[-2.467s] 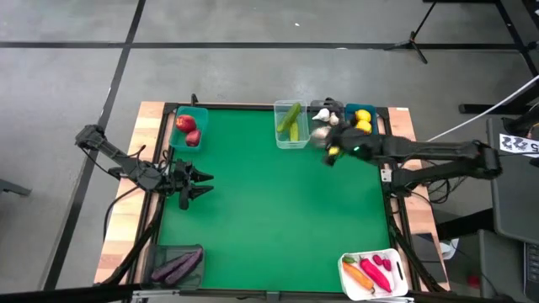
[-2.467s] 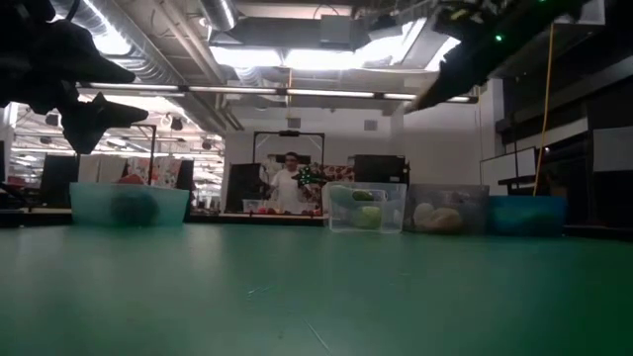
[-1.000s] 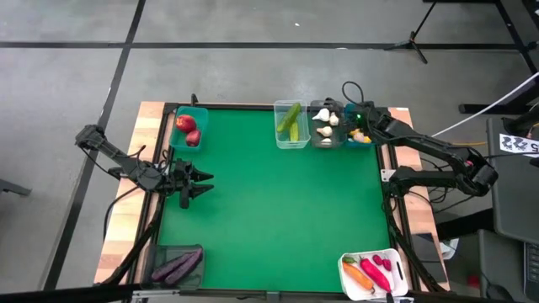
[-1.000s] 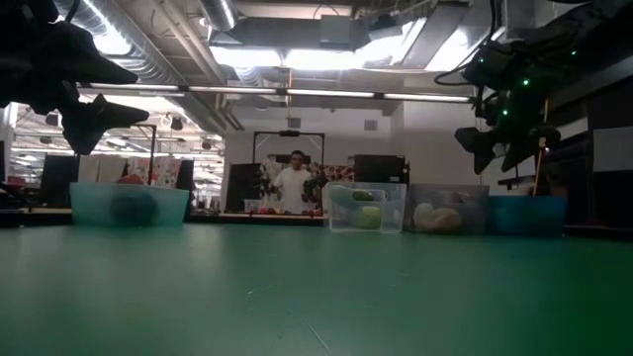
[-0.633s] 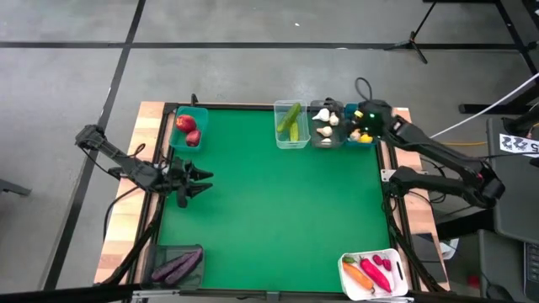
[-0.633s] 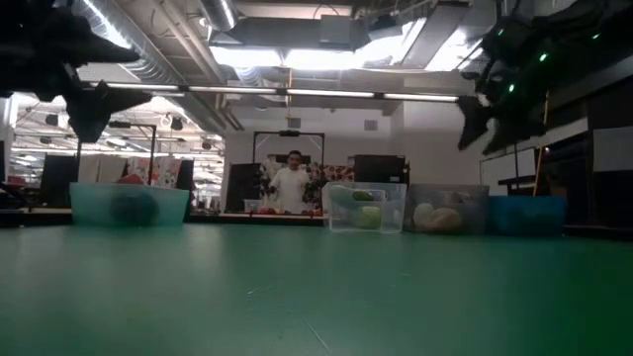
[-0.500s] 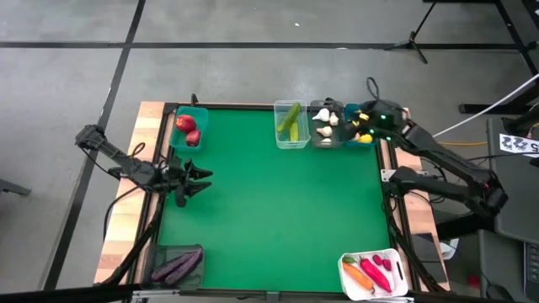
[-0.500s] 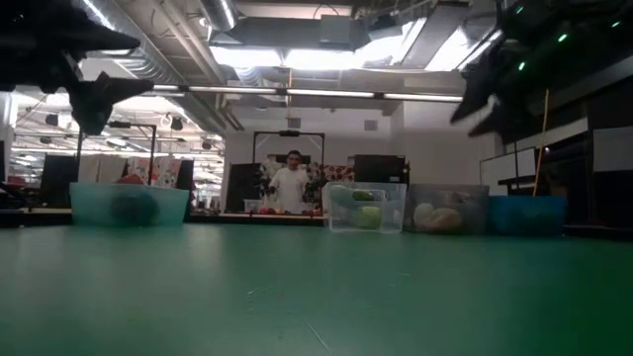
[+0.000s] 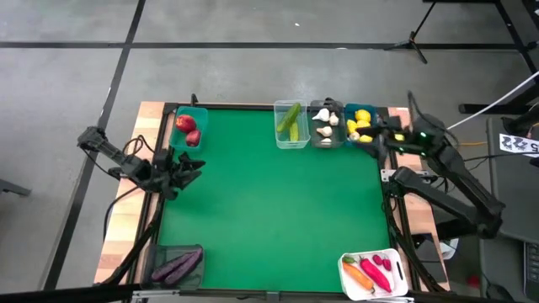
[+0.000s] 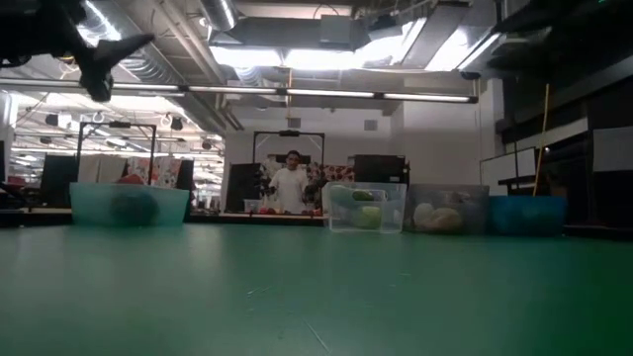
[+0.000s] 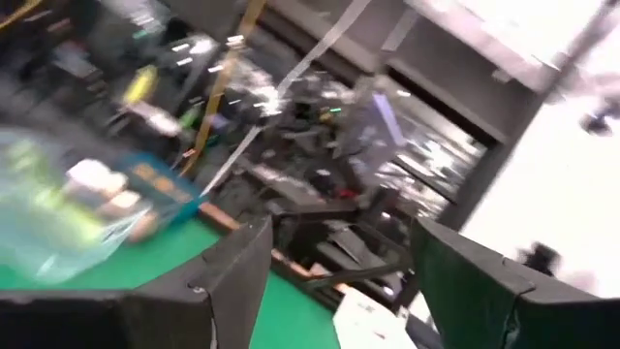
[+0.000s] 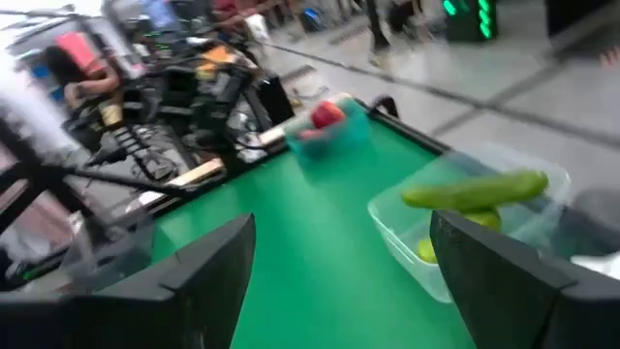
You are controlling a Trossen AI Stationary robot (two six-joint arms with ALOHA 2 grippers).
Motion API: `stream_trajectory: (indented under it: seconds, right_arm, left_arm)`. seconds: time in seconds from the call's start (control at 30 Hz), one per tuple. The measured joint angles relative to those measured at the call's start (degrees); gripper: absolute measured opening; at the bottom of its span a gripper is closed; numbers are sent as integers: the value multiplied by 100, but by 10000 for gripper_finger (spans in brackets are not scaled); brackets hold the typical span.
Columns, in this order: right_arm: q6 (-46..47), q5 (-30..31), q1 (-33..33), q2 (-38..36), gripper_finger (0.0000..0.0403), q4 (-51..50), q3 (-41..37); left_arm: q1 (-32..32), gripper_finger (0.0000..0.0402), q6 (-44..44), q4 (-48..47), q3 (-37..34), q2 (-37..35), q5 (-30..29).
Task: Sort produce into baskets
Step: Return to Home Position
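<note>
High view alone shows the near eggplants (image 9: 177, 267) and peppers (image 9: 381, 271); left gripper (image 9: 190, 167) and right gripper (image 9: 379, 145) both gape, empty.

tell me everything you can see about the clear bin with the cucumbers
The clear bin is a small see-through plastic tub, rectangular with rounded corners, standing upright on the green mat at the table's far edge. Green cucumbers lie inside, one resting up on the rim. A dark bin holding garlic sits close beside it.

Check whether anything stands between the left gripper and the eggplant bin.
Nothing visible does. The left gripper hangs at the mat's left edge; only bare green mat separates it from the eggplant bin.
</note>
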Motion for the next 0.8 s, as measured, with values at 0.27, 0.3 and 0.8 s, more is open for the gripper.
stream_trajectory:
  seconds: [0.27, 0.3, 0.8]
  right_arm:
    - [-232, -529, -4, -1928, 310, -736, -370]
    - [-225, -602, -3, -2225, 310, -739, -479]
    - [373, -1410, 0, -2234, 310, 460, -1546]
  left_arm:
    - [0, 240, 565, 15, 61, -833, 1263]
    - [0, 240, 594, 13, 63, -969, 1514]
    - [-2, 240, 20, -1852, -7, -1013, 2263]
